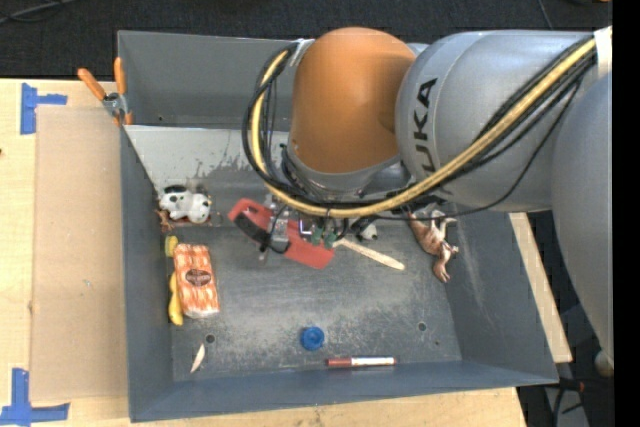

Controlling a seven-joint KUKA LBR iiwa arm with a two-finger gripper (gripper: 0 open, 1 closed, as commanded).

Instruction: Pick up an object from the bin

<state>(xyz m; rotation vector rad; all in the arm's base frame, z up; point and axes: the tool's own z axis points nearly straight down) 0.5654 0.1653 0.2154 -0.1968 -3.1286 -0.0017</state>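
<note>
Near the middle of the grey bin [190,143], a little toward its far wall, the hand [273,237] is hanging low over the floor, coming down from under the arm's orange cover [345,100] and its looped cables. It is sitting right at a red plastic thing [312,255], a flat, longish piece lying slantwise on the bin floor. One end of that piece is showing on the side of the hand toward the bin's left wall, and the other is poking out toward the near wall. Whether the hand is spread, pressed together or pinching that red piece I cannot tell, as the cover and the dark wrist parts are hiding most of it.

A pale wooden stick [372,254] is lying just beside the red piece, toward the right wall, and a brown toy animal [437,242] is lying beyond it, near that wall. By the far left corner a black-and-white toy animal [186,205] is resting. Along the left wall an orange patterned packet [196,280] is lying with a yellow thing [173,295] touching its outer side. Toward the near wall a blue cap [313,338] and a red-and-white pen [360,363] are lying well apart from the hand.
</note>
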